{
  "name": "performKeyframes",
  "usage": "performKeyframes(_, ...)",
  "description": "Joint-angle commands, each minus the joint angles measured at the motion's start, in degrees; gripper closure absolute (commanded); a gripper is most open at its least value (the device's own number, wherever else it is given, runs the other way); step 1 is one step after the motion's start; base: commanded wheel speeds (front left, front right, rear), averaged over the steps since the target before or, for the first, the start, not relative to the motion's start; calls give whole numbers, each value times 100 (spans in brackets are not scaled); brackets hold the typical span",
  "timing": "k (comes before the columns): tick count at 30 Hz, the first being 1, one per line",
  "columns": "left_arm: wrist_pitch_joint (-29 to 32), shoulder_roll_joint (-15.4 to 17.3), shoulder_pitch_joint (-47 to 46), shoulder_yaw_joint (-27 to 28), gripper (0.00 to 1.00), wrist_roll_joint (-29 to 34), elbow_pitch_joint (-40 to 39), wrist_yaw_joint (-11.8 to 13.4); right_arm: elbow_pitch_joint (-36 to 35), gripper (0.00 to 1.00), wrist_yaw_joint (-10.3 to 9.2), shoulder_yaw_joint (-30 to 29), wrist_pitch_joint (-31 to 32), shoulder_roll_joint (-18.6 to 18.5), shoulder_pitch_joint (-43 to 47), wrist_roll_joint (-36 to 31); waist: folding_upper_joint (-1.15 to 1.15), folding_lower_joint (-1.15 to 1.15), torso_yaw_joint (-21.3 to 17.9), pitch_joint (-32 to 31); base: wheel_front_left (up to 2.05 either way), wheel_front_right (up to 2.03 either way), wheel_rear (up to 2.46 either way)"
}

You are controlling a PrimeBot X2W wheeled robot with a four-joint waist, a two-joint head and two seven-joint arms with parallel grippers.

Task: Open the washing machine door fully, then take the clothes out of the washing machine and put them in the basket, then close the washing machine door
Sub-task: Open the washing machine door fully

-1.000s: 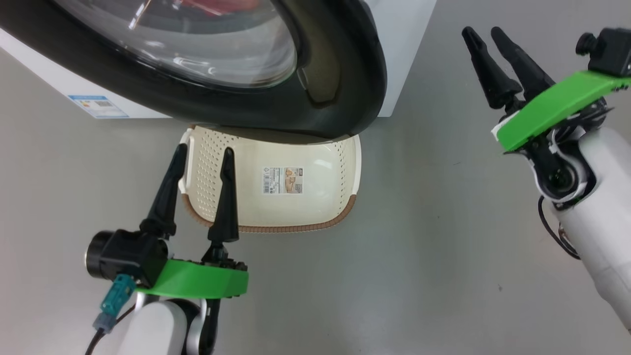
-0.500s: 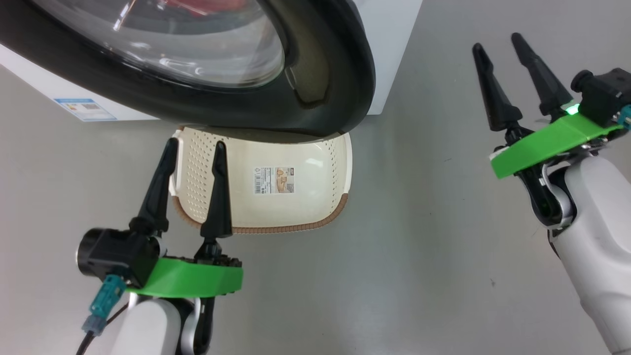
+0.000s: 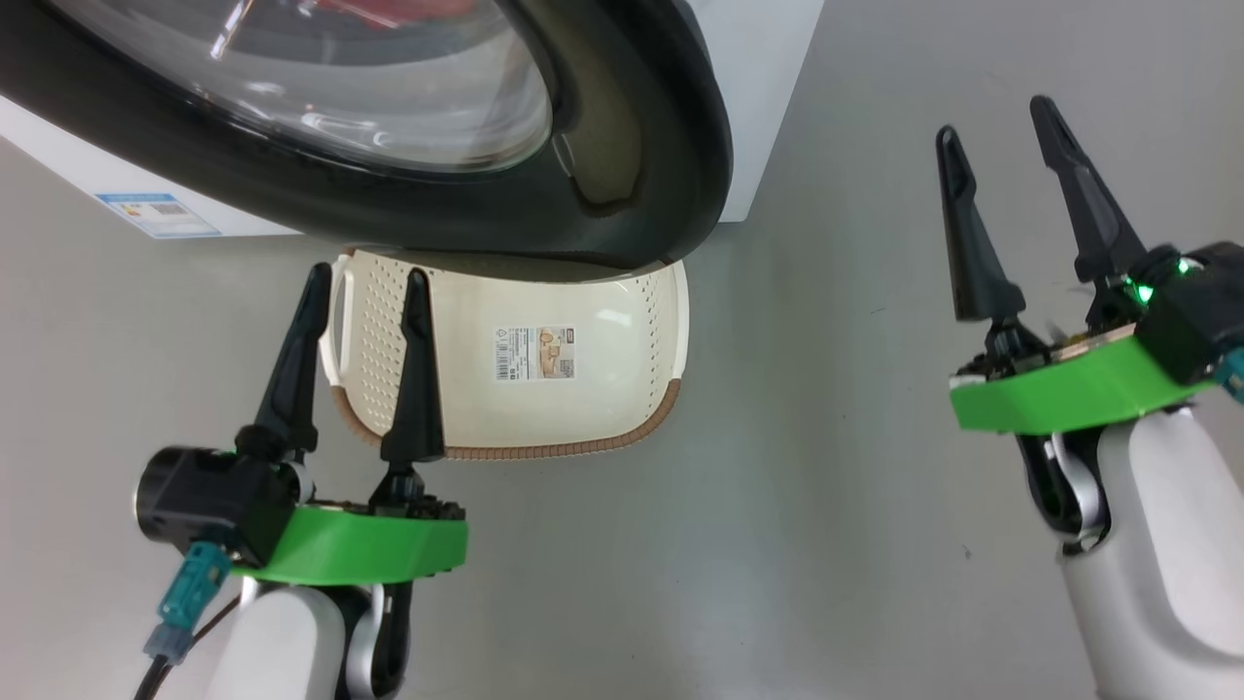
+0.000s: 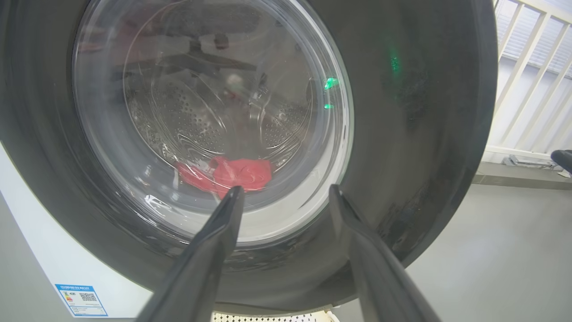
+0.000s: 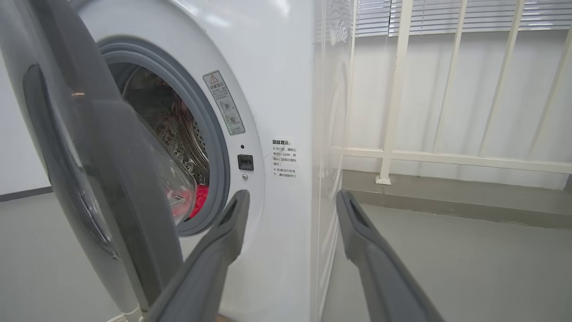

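Faces the door: glossy black rim around a bulging clear window. Through the glass, red clothes low in the perforated drum, just toward 9 o'clock from centre. At 6 o'clock, gripper spread wide and empty, tips overlapping the window's lower edge. At 7 o'clock, blue sticker on the white washing machine. At 2 o'clock, white railing; at 4 o'clock, grey floor.

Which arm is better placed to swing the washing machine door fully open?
Probably right: the right gripper, open, faces the gap behind the free edge of the washing machine door; the left gripper faces its outer glass.
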Motion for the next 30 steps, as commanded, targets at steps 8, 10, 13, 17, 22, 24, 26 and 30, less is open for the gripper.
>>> performKeyframes(8,-44,90,-28,208,0,65,-168,-29,-727,0,28,-7,-35,303,784,-208,0,0,22,12,0,0,0)
performKeyframes(10,-44,90,-24,210,0,69,-171,-32,-738,0,28,21,-35,310,818,-224,0,0,22,17,0,0,0)
performKeyframes(13,-44,90,-12,216,0,79,-177,-36,-770,0,28,35,-36,327,890,-268,0,0,24,40,0,0,0)
performKeyframes(17,-44,90,4,228,0,85,-188,-27,-808,0,28,48,-36,334,892,-373,0,0,23,59,0,0,0)
performKeyframes(22,-44,90,15,220,0,101,-184,-21,-817,0,28,43,-36,340,916,-367,0,0,28,61,0,0,0)
performKeyframes(24,-44,90,22,216,0,111,-182,-17,-814,0,28,48,-36,341,924,-342,0,0,29,58,0,0,0)
performKeyframes(26,-44,90,30,207,0,114,-183,-17,-809,0,28,61,-36,342,927,-314,0,0,32,53,0,0,0)
performKeyframes(30,-44,90,42,180,0,116,-184,-11,-786,0,28,98,-36,343,937,-175,0,0,39,46,0,0,0)
